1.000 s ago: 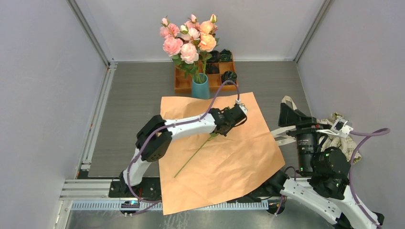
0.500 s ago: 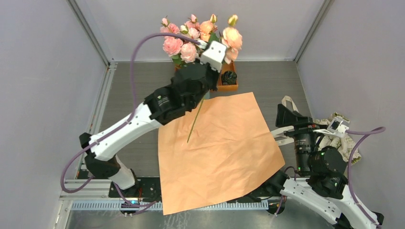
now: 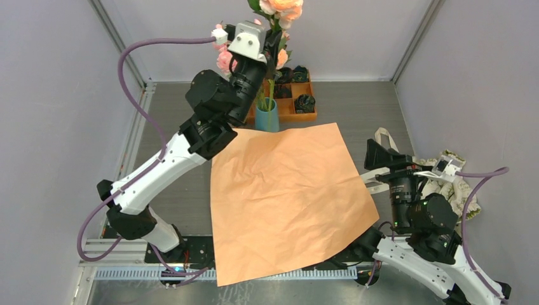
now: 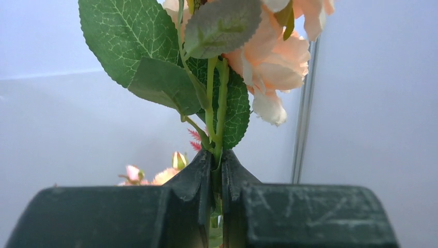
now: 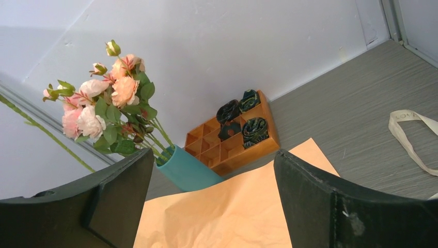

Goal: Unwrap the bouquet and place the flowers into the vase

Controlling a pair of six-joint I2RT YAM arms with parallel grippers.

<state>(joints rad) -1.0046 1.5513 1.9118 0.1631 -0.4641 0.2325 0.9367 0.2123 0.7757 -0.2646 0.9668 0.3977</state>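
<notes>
Paper (image 3: 286, 190), orange and creased, lies spread flat over the near part of the desk (image 3: 178, 127). No stems are left on it, so the unwrapping looks finished.

At the near right, the right gripper (image 5: 209, 160) is held well up with its jaws wide apart and nothing between them. It sits beside the cream strap of a crumpled cloth bag (image 3: 457, 184), and looks parked there to stay out of the other arm's way.

Farther back, the left arm reaches high across the desk. The left gripper (image 4: 217, 160) is clamped shut on the stem of a peach rose (image 4: 274, 57), just below its leaves. That grip lets the long bare stem hang straight down, bloom uppermost, ready to be threaded into a narrow mouth.

The teal vase (image 3: 267, 118) stands just past the paper's far edge, directly under that hand. It already holds the other flowers (image 5: 111, 98), which lean out in a loose bunch. The arm hides the stem's lower end, so I cannot tell whether it has entered the rim.

Behind the vase, against the back wall, sits the wooden tray (image 5: 248, 150) with its dark lumps.
</notes>
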